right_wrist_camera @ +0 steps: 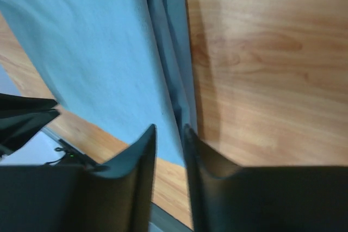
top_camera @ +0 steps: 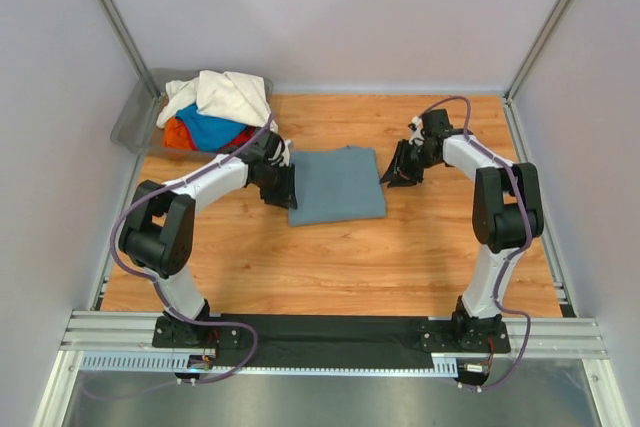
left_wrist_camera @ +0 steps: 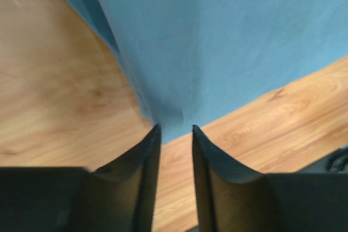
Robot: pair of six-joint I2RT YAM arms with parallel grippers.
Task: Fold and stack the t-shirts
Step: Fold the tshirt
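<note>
The slate grey-blue t-shirt (top_camera: pixel 337 185) lies folded into a flat rectangle in the middle of the wooden table. My left gripper (top_camera: pixel 285 187) is at its left edge. In the left wrist view the jaws (left_wrist_camera: pixel 175 127) stand slightly apart and empty, with a corner of the shirt (left_wrist_camera: pixel 206 36) just past the tips. My right gripper (top_camera: pixel 395 173) is at the shirt's right edge. In the right wrist view its jaws (right_wrist_camera: pixel 168 127) stand slightly apart over the layered edge of the shirt (right_wrist_camera: pixel 92 47) and grip nothing.
A grey plastic bin (top_camera: pixel 135 122) at the back left holds a cream-white shirt (top_camera: pixel 230 95), a bright blue shirt (top_camera: pixel 212 129) and a red-orange shirt (top_camera: pixel 178 134). Enclosure walls stand on three sides. The arms' base rail (top_camera: pixel 330 332) runs along the near edge.
</note>
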